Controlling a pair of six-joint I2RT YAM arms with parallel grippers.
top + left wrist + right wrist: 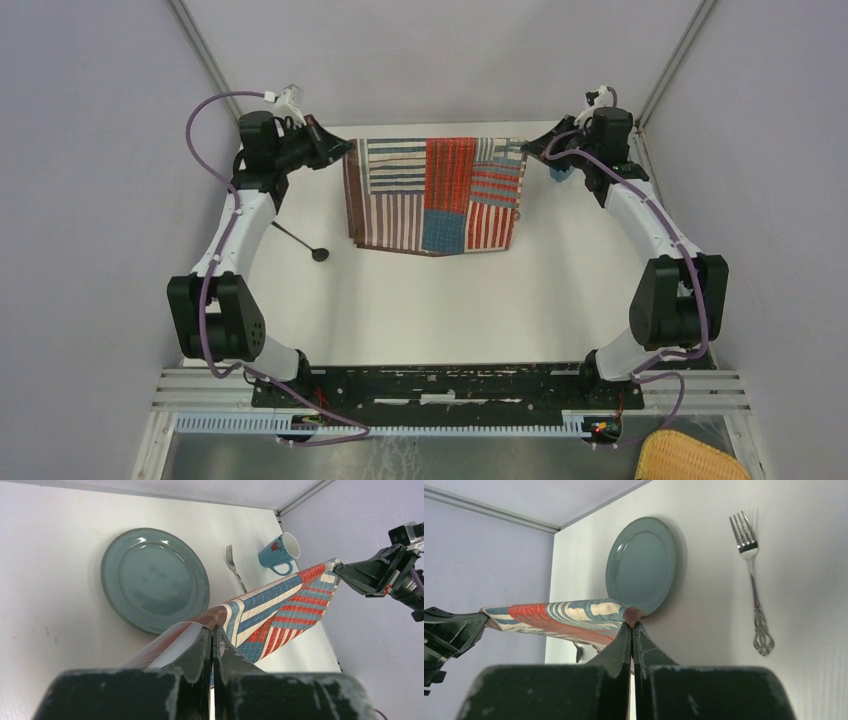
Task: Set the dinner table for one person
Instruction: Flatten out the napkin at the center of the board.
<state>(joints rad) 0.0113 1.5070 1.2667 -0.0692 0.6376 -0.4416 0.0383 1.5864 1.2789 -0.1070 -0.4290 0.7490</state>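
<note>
We find the striped patchwork cloth placemat [435, 195] raised over the far half of the large white rectangular tabletop [420, 310], its left corner pinched in the left gripper [345, 152], its right corner in the right gripper [532, 148]. Beneath it lie the round blue-green ceramic plate [155, 577] and, to its right, the silver metal fork [234, 566]; the blue ceramic mug [279, 552] stands further right, below the right gripper. The black long-handled spoon [300, 240] lies left of the placemat

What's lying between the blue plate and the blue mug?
A silver fork lies on the white table between the plate and the mug, touching neither. The left wrist view shows it.
</note>
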